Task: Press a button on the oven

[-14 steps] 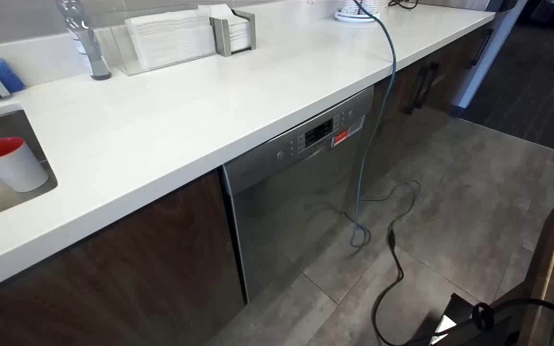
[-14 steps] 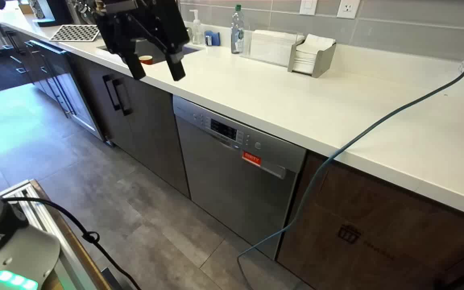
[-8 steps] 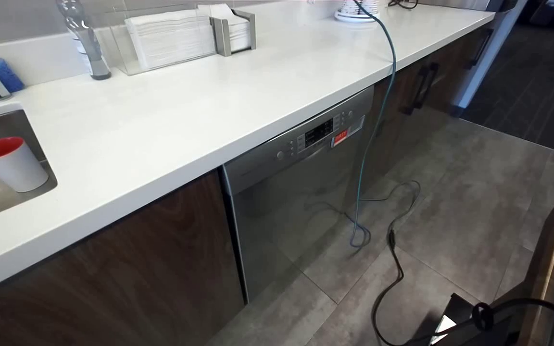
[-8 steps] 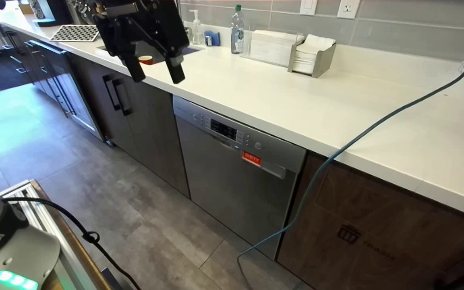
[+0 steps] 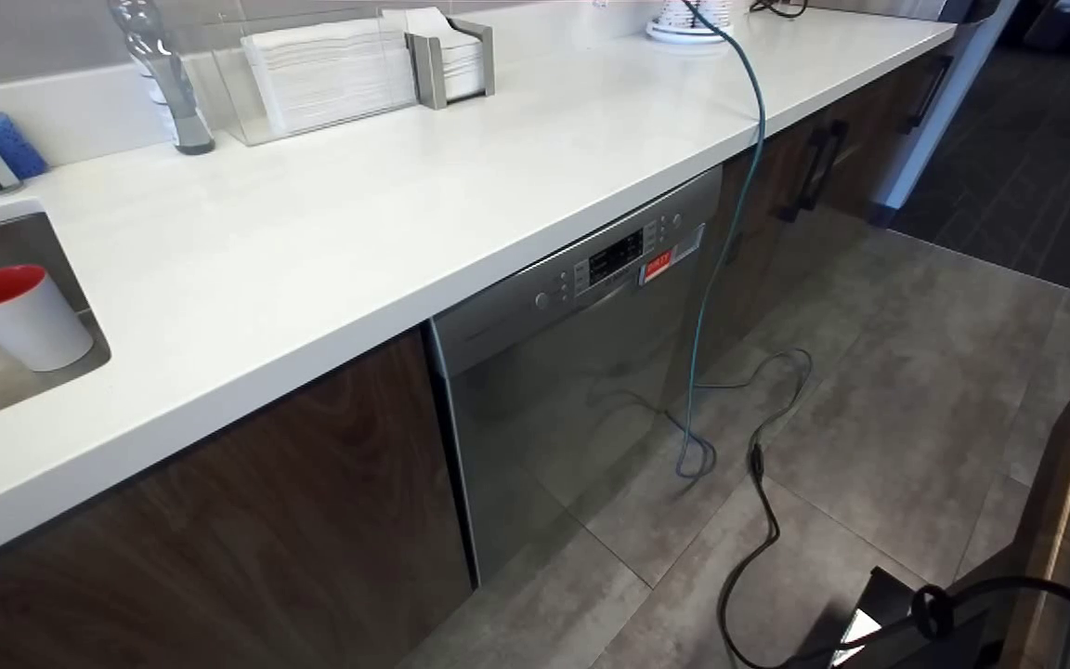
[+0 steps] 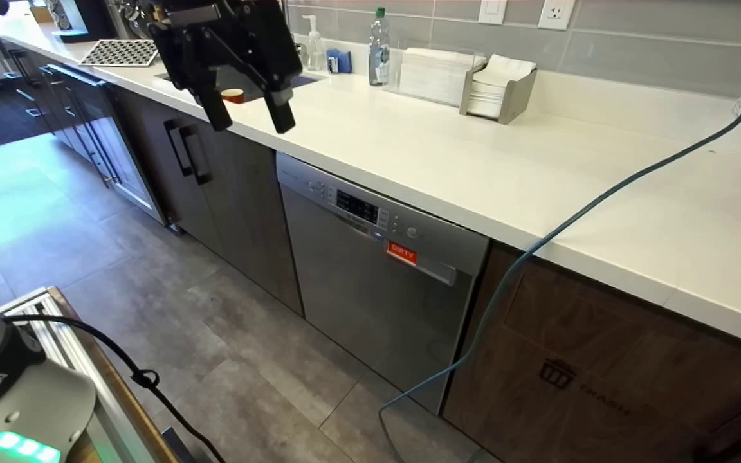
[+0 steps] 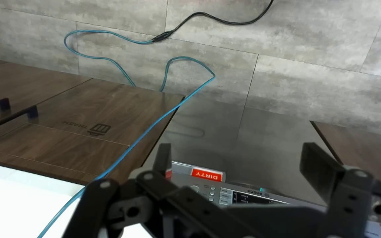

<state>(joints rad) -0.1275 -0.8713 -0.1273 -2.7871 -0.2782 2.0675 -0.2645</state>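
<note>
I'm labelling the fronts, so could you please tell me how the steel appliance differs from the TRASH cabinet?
The steel appliance is shiny grey; the TRASH cabinet is dark brown wood. The appliance has a display and buttons; the cabinet shows none. The appliance wears a red DIRTY label; the cabinet has dark TRASH lettering. Both sit under the countertop.

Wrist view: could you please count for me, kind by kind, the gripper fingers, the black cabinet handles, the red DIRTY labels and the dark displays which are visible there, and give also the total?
Gripper fingers: 2
Black cabinet handles: 2
Red DIRTY label: 1
Dark display, partly hidden: 1
Total: 6
</note>
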